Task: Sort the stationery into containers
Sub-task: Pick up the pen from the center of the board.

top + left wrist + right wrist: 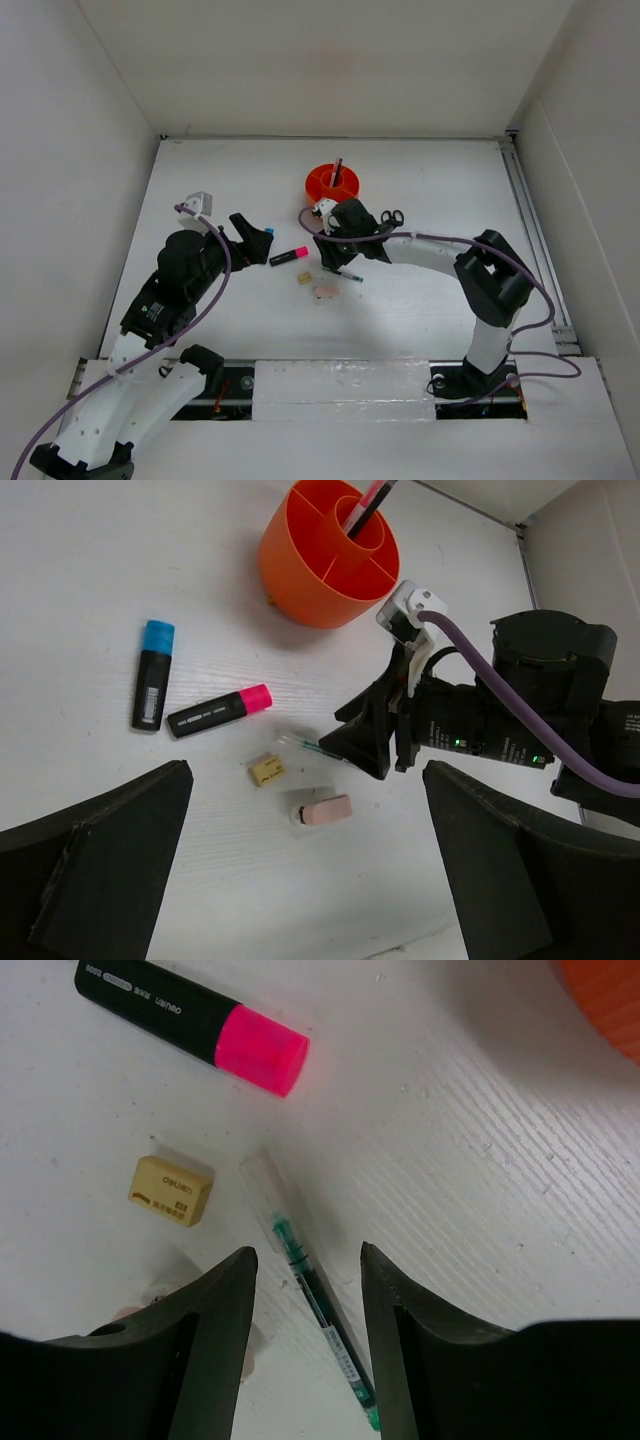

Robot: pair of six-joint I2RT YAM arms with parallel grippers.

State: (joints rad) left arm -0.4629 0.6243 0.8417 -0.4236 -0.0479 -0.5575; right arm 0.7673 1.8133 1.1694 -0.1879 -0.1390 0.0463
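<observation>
The orange organiser [333, 183] stands at the table's far middle, with a pink-red pencil [365, 505] and a dark pen upright in its centre cup. On the table lie a blue-capped highlighter [153, 674], a pink-capped highlighter [220, 711], a tan eraser [266, 769], a pink eraser [326, 810] and a slim green-tipped pen [315, 1295]. My right gripper [305, 1260] is open, low over this pen, one finger on each side. My left gripper [310, 880] is open and empty, above the table left of the erasers. Black-handled scissors [392, 217] lie beside the right arm.
The organiser's edge shows at the top right of the right wrist view [605, 995]. White walls enclose the table on the left, back and right. The right arm [440, 250] stretches across the table's right half.
</observation>
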